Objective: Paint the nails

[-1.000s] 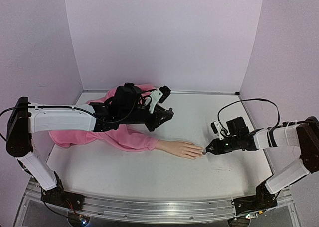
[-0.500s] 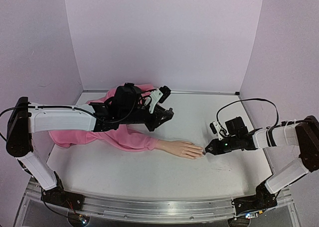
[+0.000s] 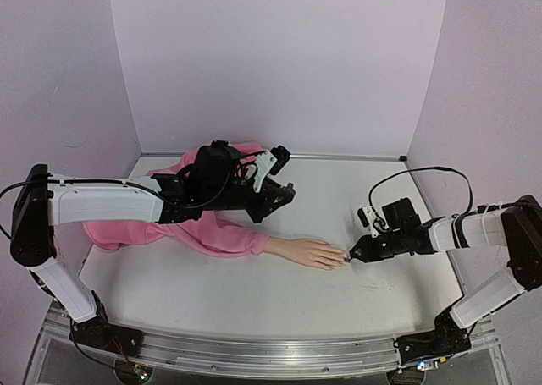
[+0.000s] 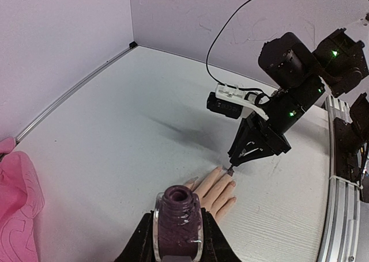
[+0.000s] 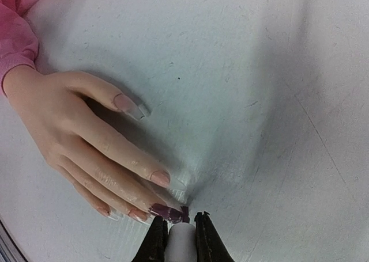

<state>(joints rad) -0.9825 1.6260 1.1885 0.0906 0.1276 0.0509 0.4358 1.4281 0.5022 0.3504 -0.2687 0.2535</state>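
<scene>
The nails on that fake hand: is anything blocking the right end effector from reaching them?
Nothing visible is in the way. The right end effector, gripping the brush, has its tip at a purple-painted nail on the mannequin hand. The left end effector holds the polish bottle off to the side.

top: overhead, far | left wrist: low, mid-range | right wrist: close-up | shared: mannequin hand (image 3: 312, 253)

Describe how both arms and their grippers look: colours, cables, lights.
The left arm and right arm have white tubular links and black joints. The left gripper and right gripper are black, each behind a white wrist bracket. A thin black cable loops over the right arm, where green lights glow.
</scene>
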